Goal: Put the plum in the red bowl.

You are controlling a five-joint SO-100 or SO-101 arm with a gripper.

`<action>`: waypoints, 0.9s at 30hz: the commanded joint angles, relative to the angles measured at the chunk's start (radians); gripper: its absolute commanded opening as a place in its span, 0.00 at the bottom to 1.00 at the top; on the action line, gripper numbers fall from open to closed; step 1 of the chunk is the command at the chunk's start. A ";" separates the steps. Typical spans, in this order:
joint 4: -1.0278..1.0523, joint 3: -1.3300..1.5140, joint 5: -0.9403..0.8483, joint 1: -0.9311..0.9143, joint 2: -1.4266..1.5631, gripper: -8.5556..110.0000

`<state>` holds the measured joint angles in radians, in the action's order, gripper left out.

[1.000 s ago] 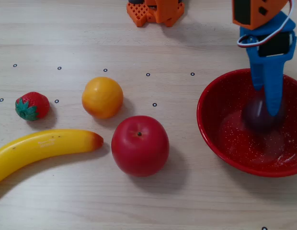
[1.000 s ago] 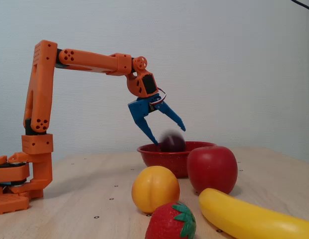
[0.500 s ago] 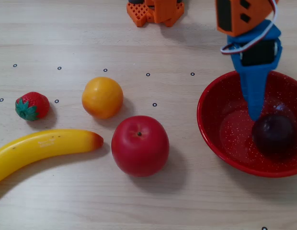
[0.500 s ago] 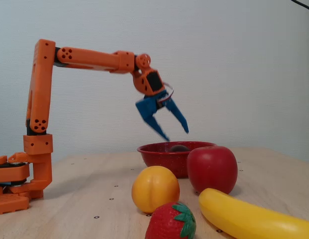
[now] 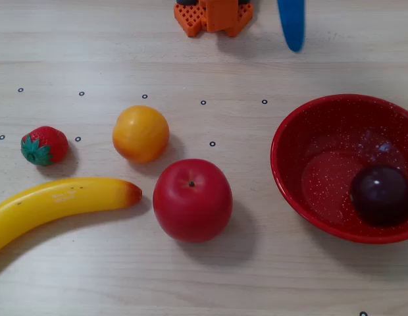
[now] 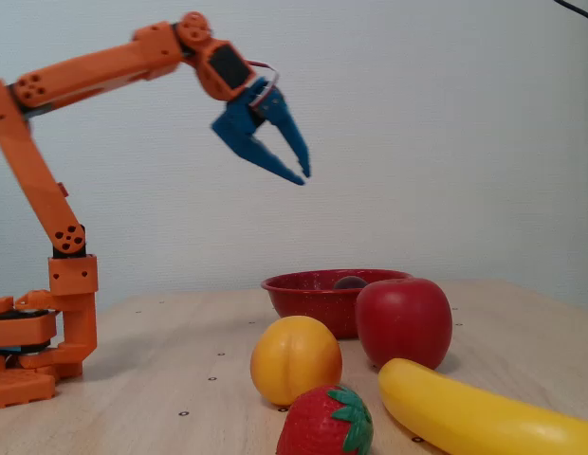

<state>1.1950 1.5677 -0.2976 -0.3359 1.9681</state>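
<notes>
The dark purple plum (image 5: 382,194) lies inside the red bowl (image 5: 303,138), near its right side in a fixed view from above. From the side, only the plum's top (image 6: 349,282) peeks over the bowl's rim (image 6: 303,284). My blue gripper (image 6: 299,173) hangs nearly closed and empty, high above the table and to the left of the bowl. In the view from above just one blue fingertip (image 5: 291,26) shows at the top edge, well behind the bowl.
A red apple (image 5: 192,199), an orange ball (image 5: 141,133), a strawberry (image 5: 43,145) and a banana (image 5: 56,204) lie left of the bowl. The orange arm base (image 5: 213,14) stands at the table's far edge.
The plum dropped from the open gripper into the bowl and settled at its right side. The arm then lifted and swung back toward its base, away from the bowl.
</notes>
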 commanded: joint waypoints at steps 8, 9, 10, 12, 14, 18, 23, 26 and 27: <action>-0.035 0.394 0.146 0.155 0.451 0.07; -0.049 0.454 0.160 0.164 0.502 0.07; -0.060 0.511 0.173 0.173 0.548 0.07; -0.075 0.620 0.184 0.190 0.635 0.07; -0.078 0.719 0.190 0.199 0.710 0.07; -0.091 0.917 0.199 0.207 0.888 0.07; -0.098 1.104 0.218 0.232 1.052 0.07; -0.112 1.187 0.233 0.261 1.109 0.07; -0.118 1.210 0.239 0.270 1.127 0.07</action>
<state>1.1229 2.7995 -0.0905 -0.0874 3.0603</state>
